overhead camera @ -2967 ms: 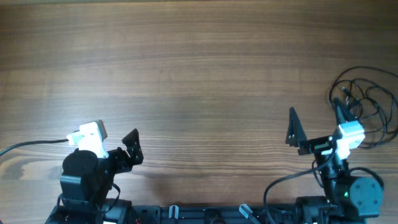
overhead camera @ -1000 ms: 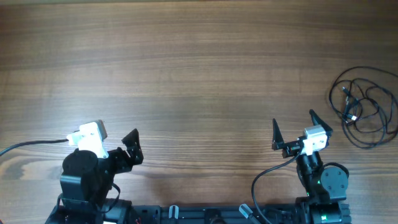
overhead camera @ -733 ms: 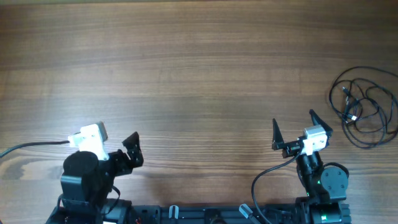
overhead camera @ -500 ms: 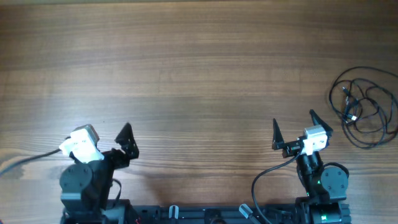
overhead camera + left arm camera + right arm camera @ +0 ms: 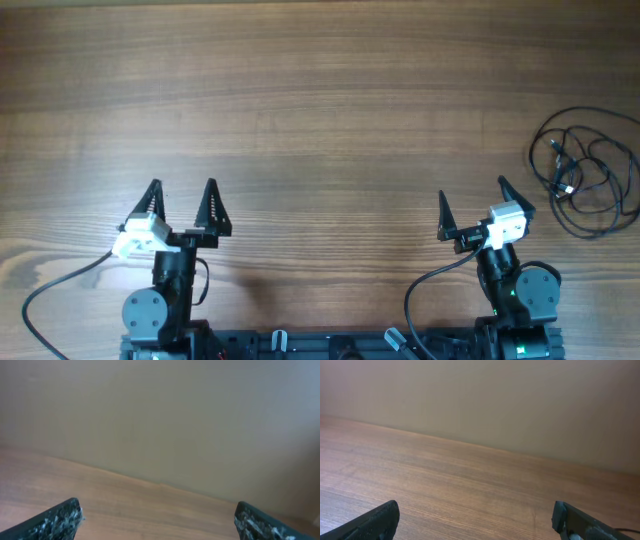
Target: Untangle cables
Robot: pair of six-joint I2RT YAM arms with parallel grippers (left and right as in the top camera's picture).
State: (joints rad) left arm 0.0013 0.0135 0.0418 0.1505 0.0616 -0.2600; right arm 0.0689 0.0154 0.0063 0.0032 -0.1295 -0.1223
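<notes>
The cables (image 5: pixel 588 172) lie in a loose tangle of thin black loops at the far right edge of the table (image 5: pixel 320 90), with small silvery plug ends showing inside the loops. Nothing touches them.

The right gripper (image 5: pixel 471 190) sits at the near edge, well apart from the tangle, to its left and nearer the robot. Its two fingers are spread wide with nothing between them. In the right wrist view the dark fingertips (image 5: pixel 372 522) show, at the bottom corners over bare wood, and a bit of black cable at the lower right edge.

The left gripper (image 5: pixel 182 185) is at the near left, far from the cables, its fingers also spread apart and holding nothing. In its wrist view the fingertips (image 5: pixel 55 521) frame the wood and a plain pale wall (image 5: pixel 175 420) behind
</notes>
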